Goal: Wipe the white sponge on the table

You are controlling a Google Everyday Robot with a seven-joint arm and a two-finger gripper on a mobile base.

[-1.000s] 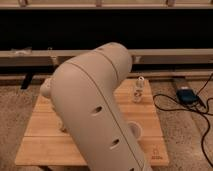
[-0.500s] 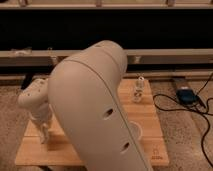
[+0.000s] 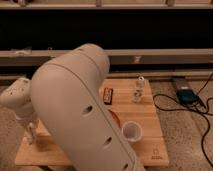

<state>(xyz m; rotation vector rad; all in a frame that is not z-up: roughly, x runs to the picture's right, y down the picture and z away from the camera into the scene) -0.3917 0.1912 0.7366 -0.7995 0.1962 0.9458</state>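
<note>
**Clenched gripper above table's left edge**

Gripper (image 3: 32,135) at far left, hanging fingers-down from a rounded pale wrist, tips well above the table (image 3: 150,116) near its left edge. Jaws clamped fully together. Cannot tell whether anything is pinched between them: tips pale against pale wood.

Sponge not to be made out on the planks in view; either at the tips or hidden behind the arm, cannot tell which.

Big beige arm (image 3: 80,110) slanting across the middle of the view, covering most of the tabletop.

Right of it, on the wood:
- dark bar (image 3: 107,94) toward the back
- small clear bottle (image 3: 138,90) upright near the back right corner
- white cup (image 3: 132,131) upright toward the front
- sliver of orange bowl (image 3: 115,118) just behind the cup, mostly covered by the arm

On the speckled floor (image 3: 182,145) right of the table, a blue device (image 3: 186,95).
</note>
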